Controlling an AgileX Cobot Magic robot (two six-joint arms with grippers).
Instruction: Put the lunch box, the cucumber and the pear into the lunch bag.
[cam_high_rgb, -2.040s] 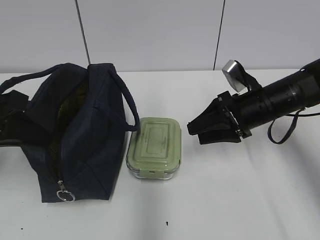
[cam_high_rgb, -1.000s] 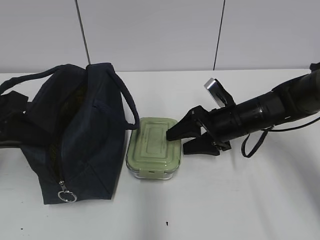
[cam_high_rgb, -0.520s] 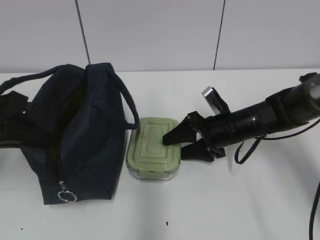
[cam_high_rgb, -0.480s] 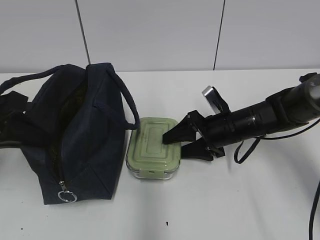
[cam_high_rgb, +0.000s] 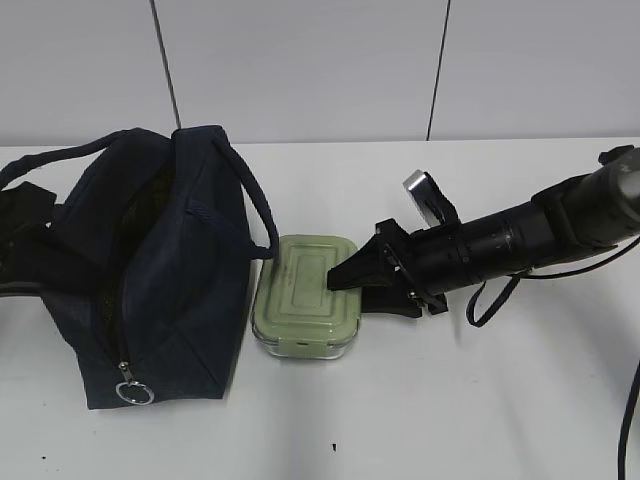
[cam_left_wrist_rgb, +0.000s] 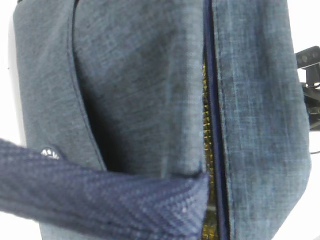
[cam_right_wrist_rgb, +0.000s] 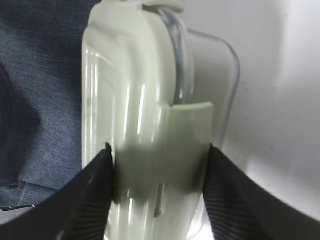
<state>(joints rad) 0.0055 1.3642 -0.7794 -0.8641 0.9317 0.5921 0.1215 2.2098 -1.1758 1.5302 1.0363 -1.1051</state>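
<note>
R gripper (cam_high_rgb: 352, 285): fingers pinching lunch box (cam_high_rgb: 305, 295) at its right-side clip.
L gripper: at lunch bag; pressed shut.
Lunch bag (cam_high_rgb: 150, 270): just left of box, zipper open.
Table (cam_high_rgb: 480, 400): white.

Navy fabric of the lunch bag (cam_left_wrist_rgb: 140, 100) fills the frame, a woven handle strap (cam_left_wrist_rgb: 100, 200) crossing below, its zipper line (cam_left_wrist_rgb: 212, 125) running vertically.

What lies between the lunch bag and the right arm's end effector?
The lunch box, beside the lunch bag, its right end between the right end effector fingers; the exterior view shows this.
</note>
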